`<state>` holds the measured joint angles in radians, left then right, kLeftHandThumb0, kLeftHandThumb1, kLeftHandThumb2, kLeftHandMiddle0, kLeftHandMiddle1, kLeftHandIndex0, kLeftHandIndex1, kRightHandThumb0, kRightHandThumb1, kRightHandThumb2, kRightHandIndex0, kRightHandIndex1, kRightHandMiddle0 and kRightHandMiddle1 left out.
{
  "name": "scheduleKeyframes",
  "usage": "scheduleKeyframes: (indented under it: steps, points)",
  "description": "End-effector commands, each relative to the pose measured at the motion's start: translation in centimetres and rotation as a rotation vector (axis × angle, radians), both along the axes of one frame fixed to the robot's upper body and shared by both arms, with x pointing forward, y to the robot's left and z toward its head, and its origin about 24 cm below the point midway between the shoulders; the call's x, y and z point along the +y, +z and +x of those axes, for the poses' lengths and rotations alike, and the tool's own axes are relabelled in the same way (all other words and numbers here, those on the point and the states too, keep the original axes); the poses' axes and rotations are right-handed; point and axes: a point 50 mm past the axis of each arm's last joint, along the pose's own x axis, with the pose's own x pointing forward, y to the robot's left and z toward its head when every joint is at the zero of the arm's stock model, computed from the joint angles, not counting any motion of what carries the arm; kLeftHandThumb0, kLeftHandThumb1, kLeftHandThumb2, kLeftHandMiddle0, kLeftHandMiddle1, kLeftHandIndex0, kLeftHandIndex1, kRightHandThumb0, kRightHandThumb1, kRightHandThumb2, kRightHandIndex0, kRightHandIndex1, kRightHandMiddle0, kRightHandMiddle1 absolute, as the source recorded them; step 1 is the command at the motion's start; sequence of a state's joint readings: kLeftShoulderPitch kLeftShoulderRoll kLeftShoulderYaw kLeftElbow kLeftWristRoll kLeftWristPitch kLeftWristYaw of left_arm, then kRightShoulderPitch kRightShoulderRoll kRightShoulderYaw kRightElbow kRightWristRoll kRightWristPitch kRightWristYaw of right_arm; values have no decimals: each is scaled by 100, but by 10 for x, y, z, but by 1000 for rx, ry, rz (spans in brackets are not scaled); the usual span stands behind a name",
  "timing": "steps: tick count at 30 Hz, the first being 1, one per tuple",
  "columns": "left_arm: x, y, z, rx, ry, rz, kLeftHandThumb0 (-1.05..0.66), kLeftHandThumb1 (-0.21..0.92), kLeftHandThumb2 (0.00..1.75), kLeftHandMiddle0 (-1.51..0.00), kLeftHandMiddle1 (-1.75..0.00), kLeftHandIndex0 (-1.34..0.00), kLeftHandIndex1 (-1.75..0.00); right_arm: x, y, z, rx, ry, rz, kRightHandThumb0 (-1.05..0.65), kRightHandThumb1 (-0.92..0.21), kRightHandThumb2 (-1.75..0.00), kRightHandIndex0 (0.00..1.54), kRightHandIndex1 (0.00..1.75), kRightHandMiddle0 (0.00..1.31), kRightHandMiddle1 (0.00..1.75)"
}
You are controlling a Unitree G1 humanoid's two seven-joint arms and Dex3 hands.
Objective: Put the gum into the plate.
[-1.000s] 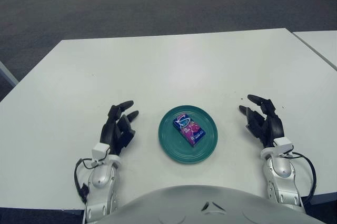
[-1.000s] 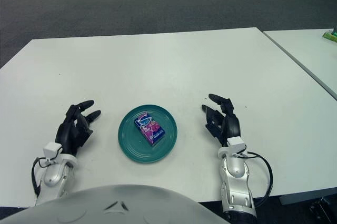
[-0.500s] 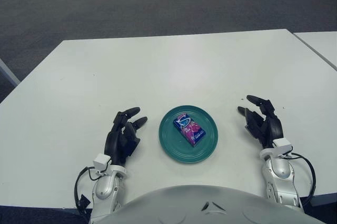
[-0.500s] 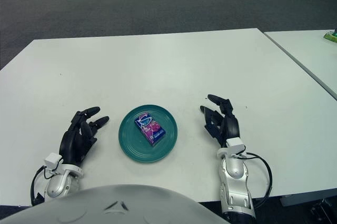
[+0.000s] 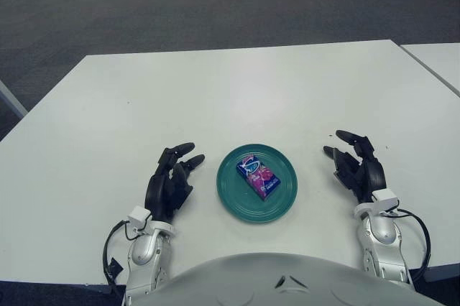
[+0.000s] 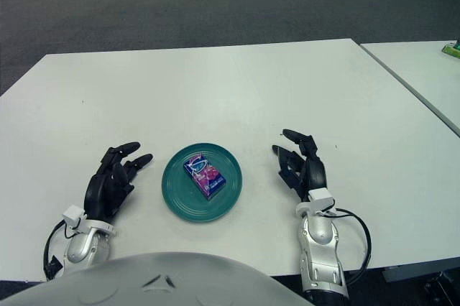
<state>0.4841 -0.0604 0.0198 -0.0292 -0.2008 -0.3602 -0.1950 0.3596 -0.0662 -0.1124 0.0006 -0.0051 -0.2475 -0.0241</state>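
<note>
A blue and pink gum pack [image 5: 258,175] lies flat in the middle of a teal plate [image 5: 282,202] on the white table. My left hand [image 5: 171,180] hovers above the table just left of the plate, fingers relaxed and holding nothing. My right hand [image 5: 356,164] rests on the table to the right of the plate, fingers spread and holding nothing. Neither hand touches the plate or the gum.
The white table [image 5: 215,98] stretches far back and to both sides. A second white table [image 6: 424,69] stands at the right, with a small green thing [image 6: 451,49] on its far edge. Grey carpet lies beyond.
My left hand has moved a little to the right, closer to the plate. The right hand, plate and gum have not moved.
</note>
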Motion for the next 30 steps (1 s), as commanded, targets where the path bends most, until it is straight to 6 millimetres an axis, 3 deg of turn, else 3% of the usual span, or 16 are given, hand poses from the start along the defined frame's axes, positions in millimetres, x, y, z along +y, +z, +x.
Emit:
scheduleKeyframes:
  steps: [1, 30]
  points:
    - [0, -14, -6, 82, 2, -2, -86, 92, 83, -52, -81, -29, -115, 4, -23, -18, 140, -8, 42, -50, -92, -57, 66, 35, 19, 95]
    - [1, -15, -11, 93, 15, 6, -85, 92, 83, -53, -82, -32, -116, 9, -23, -24, 161, -16, 60, -53, -92, -57, 65, 39, 20, 95]
